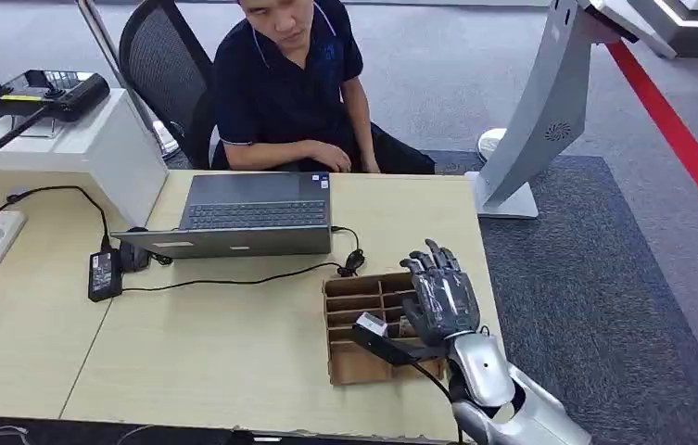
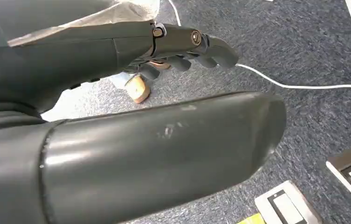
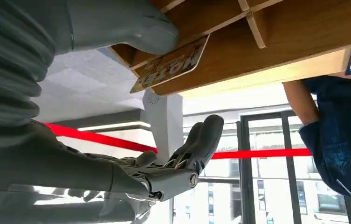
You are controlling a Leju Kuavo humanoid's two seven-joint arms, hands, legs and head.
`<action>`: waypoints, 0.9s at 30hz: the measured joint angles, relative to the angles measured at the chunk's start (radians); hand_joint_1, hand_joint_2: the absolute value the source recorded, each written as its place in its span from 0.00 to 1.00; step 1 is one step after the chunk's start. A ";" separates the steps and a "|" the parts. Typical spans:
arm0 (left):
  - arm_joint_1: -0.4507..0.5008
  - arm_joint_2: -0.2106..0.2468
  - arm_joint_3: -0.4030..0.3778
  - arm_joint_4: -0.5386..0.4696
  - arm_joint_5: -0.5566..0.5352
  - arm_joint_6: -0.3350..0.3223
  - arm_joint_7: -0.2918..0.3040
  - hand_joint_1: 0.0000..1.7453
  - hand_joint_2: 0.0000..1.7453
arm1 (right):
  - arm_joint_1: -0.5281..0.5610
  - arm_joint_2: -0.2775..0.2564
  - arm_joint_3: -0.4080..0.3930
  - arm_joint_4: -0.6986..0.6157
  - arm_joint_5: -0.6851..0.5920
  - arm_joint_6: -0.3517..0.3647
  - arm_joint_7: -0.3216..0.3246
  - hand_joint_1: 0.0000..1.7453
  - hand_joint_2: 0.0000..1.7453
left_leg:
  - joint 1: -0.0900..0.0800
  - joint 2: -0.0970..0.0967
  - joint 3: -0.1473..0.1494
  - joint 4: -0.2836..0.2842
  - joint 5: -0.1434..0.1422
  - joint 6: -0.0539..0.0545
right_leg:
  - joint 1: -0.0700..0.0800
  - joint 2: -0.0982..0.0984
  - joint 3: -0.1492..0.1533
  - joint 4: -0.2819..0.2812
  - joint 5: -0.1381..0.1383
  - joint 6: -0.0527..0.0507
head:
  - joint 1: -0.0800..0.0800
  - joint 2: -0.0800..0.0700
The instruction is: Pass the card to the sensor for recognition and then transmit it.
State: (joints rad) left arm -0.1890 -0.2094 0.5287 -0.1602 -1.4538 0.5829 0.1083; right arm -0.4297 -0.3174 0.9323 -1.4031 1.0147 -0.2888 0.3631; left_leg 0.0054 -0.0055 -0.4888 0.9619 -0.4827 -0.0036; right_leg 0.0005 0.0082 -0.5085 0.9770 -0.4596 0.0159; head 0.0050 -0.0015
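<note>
A: Where is the card (image 3: 171, 64) now?

B: In the wooden organizer (image 1: 354, 301) near the table's (image 1: 224, 343) right edge; in the right wrist view it leans in one compartment, a yellow rectangle with dark lettering, part of it past the divider wall.

A: How would it handle?

B: My guess is thin, stiff and very light; the printed face looks smooth, so likely slippery; I would pinch the exposed edge between thumb and a finger, since the flat faces lie close to the dividers.

A: Does the right hand (image 1: 440, 295) have it?

B: Not as far as I can see; the hand hovers over the organizer with fingers partly bent and apart, holding nothing; the thick grey thumb (image 3: 136, 28) sits right beside the card, but whether it touches I cannot tell.

A: And the left hand (image 2: 182, 46)?

B: It hangs over the blue-grey carpet (image 2: 304, 42), fingers extended, nothing in them that I can see.

A: Textures around it?

B: The organizer is plain brown board, slotted into rectangular cells of differing size; the table is pale wood laminate, matte; a grey laptop (image 1: 252, 215) sits half open with a black cable (image 1: 234, 281) trailing to a power brick (image 1: 104, 274); a person (image 1: 294, 83) in a dark shirt sits behind it.

A: The sensor?

B: Possibly the white curved stand (image 1: 544, 111) on the floor well beyond the table corner; I am not sure.
</note>
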 joint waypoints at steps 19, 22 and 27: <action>0.000 0.000 0.000 0.000 0.010 0.000 0.000 0.00 0.00 | 0.000 0.000 0.000 0.007 0.026 0.009 0.009 1.00 1.00 | 0.000 0.000 0.000 0.000 0.000 0.000 | 0.000 0.000 0.000 0.000 0.000 0.000 | 0.000 0.000; 0.000 0.000 0.000 0.000 0.016 0.001 -0.002 0.00 0.00 | 0.000 -0.002 0.000 0.007 0.034 0.008 0.014 1.00 1.00 | 0.000 0.000 0.000 0.000 0.000 0.000 | 0.000 0.000 0.000 0.000 0.000 0.000 | 0.000 0.000; 0.000 0.000 0.000 0.000 0.018 0.002 -0.002 0.00 0.00 | 0.001 -0.002 0.000 0.006 0.053 -0.002 0.023 1.00 1.00 | 0.000 0.000 0.000 0.000 0.000 0.000 | 0.000 0.000 0.000 0.000 0.000 0.000 | 0.000 0.000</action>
State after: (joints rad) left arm -0.1886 -0.2094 0.5287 -0.1602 -1.4355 0.5844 0.1068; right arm -0.4287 -0.3197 0.9323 -1.3973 1.0682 -0.2903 0.3864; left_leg 0.0054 -0.0055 -0.4889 0.9619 -0.4827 -0.0036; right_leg 0.0005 0.0082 -0.5086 0.9770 -0.4596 0.0159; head 0.0050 -0.0015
